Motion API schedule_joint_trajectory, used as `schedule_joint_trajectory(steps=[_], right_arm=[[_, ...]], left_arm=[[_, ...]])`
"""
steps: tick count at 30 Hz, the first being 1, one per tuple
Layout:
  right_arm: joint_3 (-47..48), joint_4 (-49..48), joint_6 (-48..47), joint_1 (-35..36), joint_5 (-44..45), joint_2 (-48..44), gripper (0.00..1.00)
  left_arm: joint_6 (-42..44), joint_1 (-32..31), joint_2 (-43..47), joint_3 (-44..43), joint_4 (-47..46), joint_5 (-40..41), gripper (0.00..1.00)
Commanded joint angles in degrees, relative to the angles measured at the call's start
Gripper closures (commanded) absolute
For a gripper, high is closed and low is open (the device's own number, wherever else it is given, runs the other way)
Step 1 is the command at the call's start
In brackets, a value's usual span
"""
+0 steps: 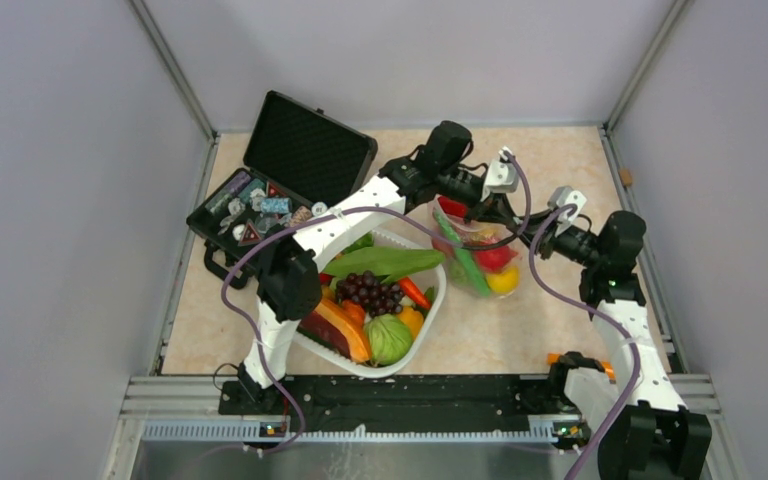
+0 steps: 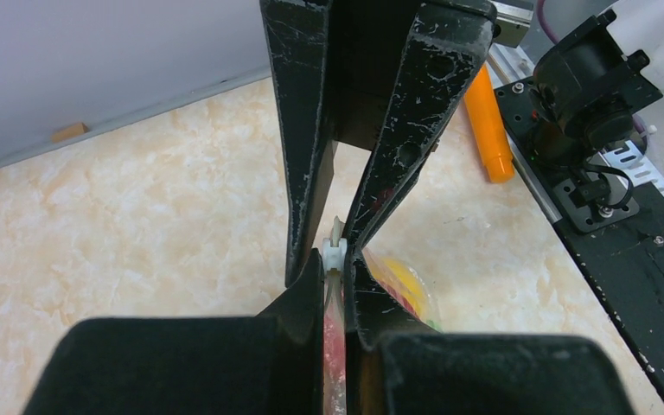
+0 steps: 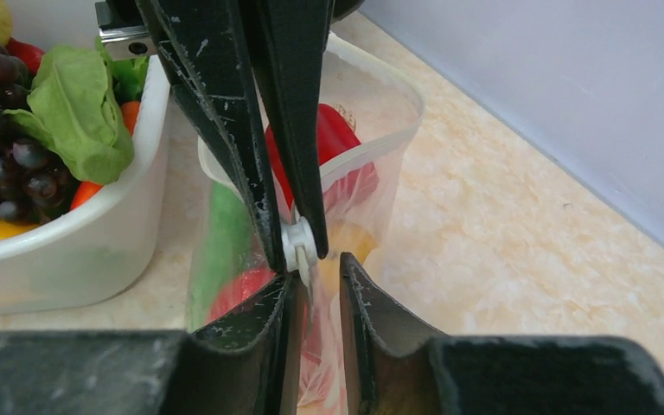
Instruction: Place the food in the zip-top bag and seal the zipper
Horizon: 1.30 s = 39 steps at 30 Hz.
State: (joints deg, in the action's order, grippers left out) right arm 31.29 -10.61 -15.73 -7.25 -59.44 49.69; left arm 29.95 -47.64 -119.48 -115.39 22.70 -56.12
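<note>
The zip-top bag (image 1: 475,262) stands upright on the table right of the basket. It holds red pieces (image 1: 495,257), a yellow lemon (image 1: 504,281) and a long green pod (image 1: 463,255). My left gripper (image 1: 488,203) reaches over from behind. In the left wrist view it (image 2: 335,261) is shut on the zipper's white slider (image 2: 335,252) and the mouth strip. My right gripper (image 1: 526,228) meets it from the right. In the right wrist view its jaws (image 3: 318,275) stand narrowly apart around the bag's edge, just below the slider (image 3: 300,245). The bag (image 3: 380,186) shows red (image 3: 333,134) and green (image 3: 225,242) food inside.
A white oval basket (image 1: 436,300) with grapes, a leaf, a papaya slice and other toy food sits left of the bag, as the right wrist view (image 3: 95,251) shows. An open black case (image 1: 300,150) stands at the back left. An orange tool (image 2: 488,125) lies by the right arm's base.
</note>
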Motion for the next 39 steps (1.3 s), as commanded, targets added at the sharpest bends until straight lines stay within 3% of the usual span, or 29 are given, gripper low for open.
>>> schedule_joint_trajectory(steps=[1, 4, 7, 9, 14, 21, 33, 36, 39], right_arm=[[1.8, -3.8, 0.2, 0.6, 0.1, -0.7, 0.75], [2.0, -3.6, 0.1, 1.0, 0.4, -0.9, 0.76], [2.2, -2.6, -0.6, 1.0, 0.2, -0.5, 0.95], [2.2, -2.2, -1.0, 1.0, 0.3, -0.3, 1.00], [1.3, -4.3, 0.9, 1.0, 2.3, -2.0, 1.00], [2.4, -1.9, 0.8, 1.0, 2.0, -3.5, 1.00], [3.7, 3.4, -2.0, 1.0, 0.2, -3.0, 1.00], [5.2, 7.4, -4.2, 1.5, 1.0, -2.7, 0.80], [6.1, 9.9, -5.5, 2.2, 2.2, -3.2, 0.73]], left_arm=[[0.1, -0.2, 2.9, -1.1, 0.0, -1.7, 1.00], [0.1, -0.2, 3.0, -1.2, 0.2, -1.9, 1.00], [0.2, -0.2, 3.0, -1.4, 0.5, -1.8, 1.00], [0.3, -0.3, 2.9, -1.6, 0.9, -2.0, 1.00], [1.8, -0.3, 3.2, -2.0, 3.3, -0.9, 1.00], [5.8, 0.6, 5.0, 1.2, 6.7, 6.7, 1.00], [5.7, 1.6, 6.1, 2.6, 6.5, 5.4, 1.00], [4.3, 1.4, 5.9, 1.2, 5.8, 3.1, 1.00], [4.1, 1.0, 5.9, 0.5, 5.7, 2.4, 1.00]])
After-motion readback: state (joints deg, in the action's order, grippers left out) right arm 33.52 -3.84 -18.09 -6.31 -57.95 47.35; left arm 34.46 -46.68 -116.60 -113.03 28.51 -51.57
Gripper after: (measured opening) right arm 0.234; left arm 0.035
